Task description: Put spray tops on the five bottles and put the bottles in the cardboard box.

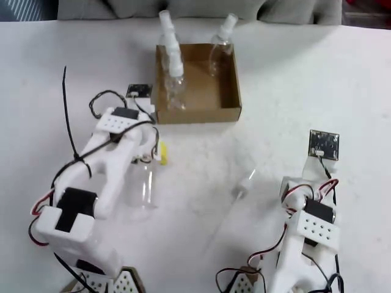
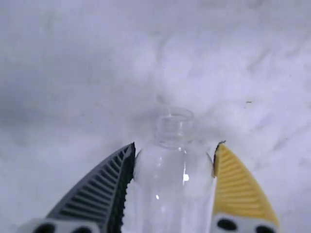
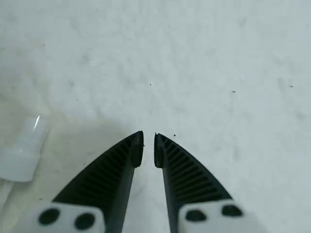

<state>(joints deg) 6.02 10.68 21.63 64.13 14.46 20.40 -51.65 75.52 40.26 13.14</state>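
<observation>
A clear bottle (image 2: 170,184) with an open neck and no top lies on the white table (image 1: 287,79), and my left gripper (image 2: 175,145) is shut on it, grey and yellow fingers pressing its shoulders. From above, that bottle (image 1: 143,186) sits under the left arm, near the yellow fingertip (image 1: 162,152). A loose white spray top (image 1: 245,182) with a thin tube lies mid-table. My right gripper (image 3: 148,148) is shut on nothing, just beside that spray top (image 3: 22,150). The cardboard box (image 1: 198,114) at the back holds four topped bottles (image 1: 173,67).
The right arm (image 1: 308,226) sits at the front right, its camera board (image 1: 324,144) pointing toward the back. A black cable (image 1: 70,122) arcs up beside the left arm. Open table lies between the box and the spray top.
</observation>
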